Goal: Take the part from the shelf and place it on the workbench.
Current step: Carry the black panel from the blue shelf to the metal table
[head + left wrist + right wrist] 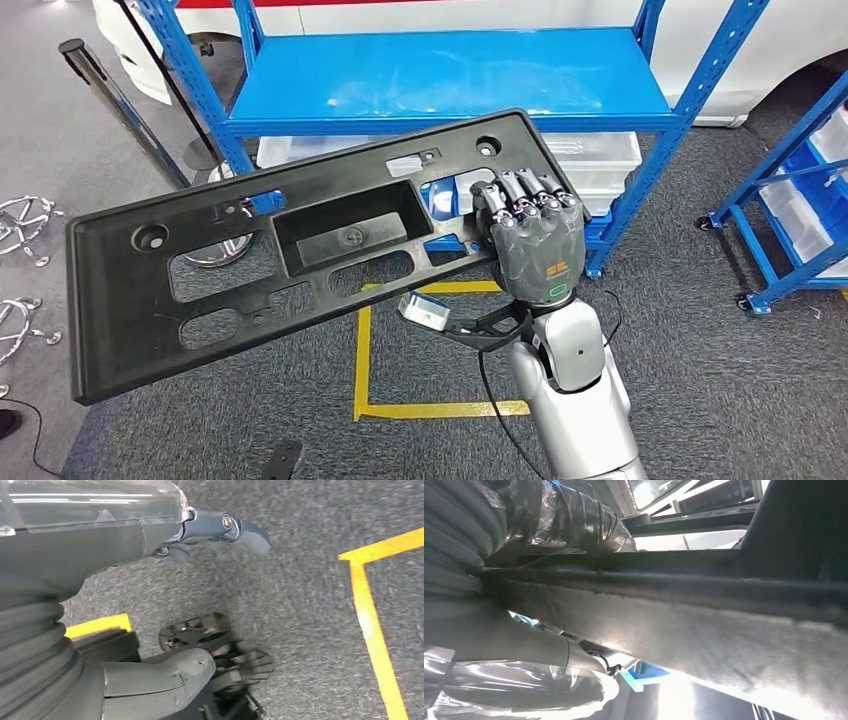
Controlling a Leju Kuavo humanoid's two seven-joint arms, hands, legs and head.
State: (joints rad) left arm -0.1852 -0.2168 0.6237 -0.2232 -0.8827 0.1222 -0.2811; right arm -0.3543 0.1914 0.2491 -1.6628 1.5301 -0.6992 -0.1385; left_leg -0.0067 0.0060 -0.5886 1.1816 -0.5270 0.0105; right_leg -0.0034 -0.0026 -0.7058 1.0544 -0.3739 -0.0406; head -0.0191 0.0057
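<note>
Right hand: fingers clasped over one end of the part, held aloft before the blue shelf.
Left hand: hangs over the carpet, holding nothing, thumb and fingers apart.
Handling: keep the long panel level; its unsupported end droops.
Material: matte black moulded plastic, rectangular, with cut-outs and a central recess.

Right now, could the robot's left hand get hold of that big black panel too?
Probably yes. The left hand hangs low over the floor holding nothing, and the black panel's long left end juts free, gripped only by the right hand at the other end.
</note>
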